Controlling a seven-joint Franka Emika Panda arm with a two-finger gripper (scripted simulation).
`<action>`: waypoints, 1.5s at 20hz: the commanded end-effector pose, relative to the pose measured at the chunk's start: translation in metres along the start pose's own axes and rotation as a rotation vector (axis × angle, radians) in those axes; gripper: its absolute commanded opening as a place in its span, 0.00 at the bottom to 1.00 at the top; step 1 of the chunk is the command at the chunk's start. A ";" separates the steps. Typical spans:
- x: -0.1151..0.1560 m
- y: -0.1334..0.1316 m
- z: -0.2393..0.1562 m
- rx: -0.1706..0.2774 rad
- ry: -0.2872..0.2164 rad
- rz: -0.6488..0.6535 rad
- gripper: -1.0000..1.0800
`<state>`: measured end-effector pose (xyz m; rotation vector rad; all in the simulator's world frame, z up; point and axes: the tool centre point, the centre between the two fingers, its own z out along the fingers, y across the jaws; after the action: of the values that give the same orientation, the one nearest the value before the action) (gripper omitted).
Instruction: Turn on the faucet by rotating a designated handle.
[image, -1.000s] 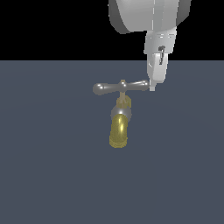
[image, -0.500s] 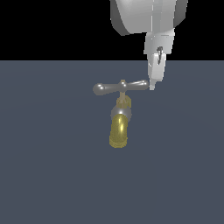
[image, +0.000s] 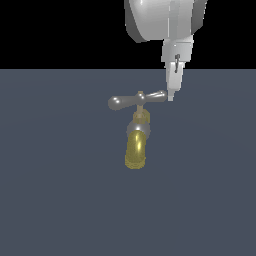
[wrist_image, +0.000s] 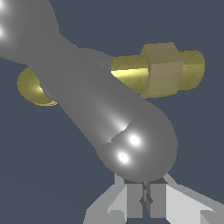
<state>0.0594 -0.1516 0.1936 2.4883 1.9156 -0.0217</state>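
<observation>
The faucet (image: 136, 146) stands on the dark floor, its golden spout pointing toward the camera in the exterior view. On its brass stem sits the handle (image: 134, 100), a grey crossbar whose right end is tilted a little upward. My gripper (image: 171, 97) hangs from above with its fingers pressed together, the tips touching the crossbar's right end. In the wrist view the handle (wrist_image: 100, 109) fills the frame, and its rounded end lies directly against the gripper (wrist_image: 145, 202), which is shut with nothing between its fingers. The faucet's brass stem (wrist_image: 162, 70) shows behind the handle.
A flat dark blue-grey floor (image: 60, 200) surrounds the faucet. My white arm's body (image: 160, 20) hangs above the handle's right end in the exterior view.
The gripper has shifted slightly toward the exterior view's left against the handle's right end. That end has swung a little toward the stem in the picture, so the crossbar has turned slightly.
</observation>
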 end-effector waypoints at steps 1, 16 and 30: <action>0.033 0.007 -0.002 -0.006 0.012 -0.039 0.00; 0.070 0.025 -0.002 -0.004 0.004 -0.019 0.00; 0.091 0.028 -0.002 -0.010 -0.013 0.020 0.00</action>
<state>0.1109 -0.0943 0.1941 2.5065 1.8462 -0.0338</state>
